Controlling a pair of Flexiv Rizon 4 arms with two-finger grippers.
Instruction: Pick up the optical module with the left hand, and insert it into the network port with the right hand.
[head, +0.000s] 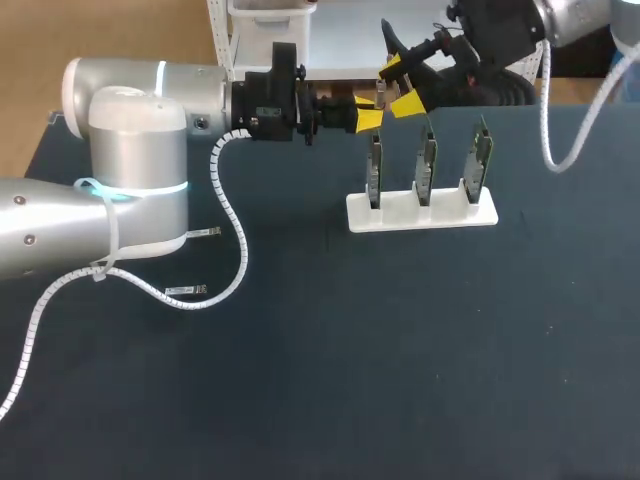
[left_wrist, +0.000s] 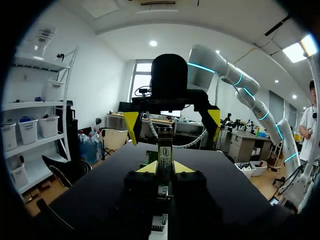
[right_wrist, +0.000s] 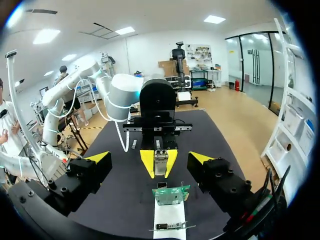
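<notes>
MODULE: your optical module (right_wrist: 160, 162), slim and silver, is upright, pinched in the left gripper (head: 367, 118) | PORTS: three green network port boards (head: 427, 165) are standing upright in a white rack (head: 420, 215).

Left end effector (right_wrist: 159, 168) grips optical module (right_wrist: 160, 159) beyond the green board (right_wrist: 171, 194).

- Dark matte table (head: 400, 350), taking up most of the head view
- Wood-toned floor (head: 110, 30) past the table's far edge
- Plain white wall (left_wrist: 102, 85) on one side
- White shelving (left_wrist: 37, 106) against that wall, loaded with storage bins (left_wrist: 39, 125)
- Window (left_wrist: 141, 77) at the room's far end
- Lit ceiling lights (right_wrist: 214, 19), recessed panels
- Dark-framed glass doors (right_wrist: 252, 57) at the opposite end
</notes>
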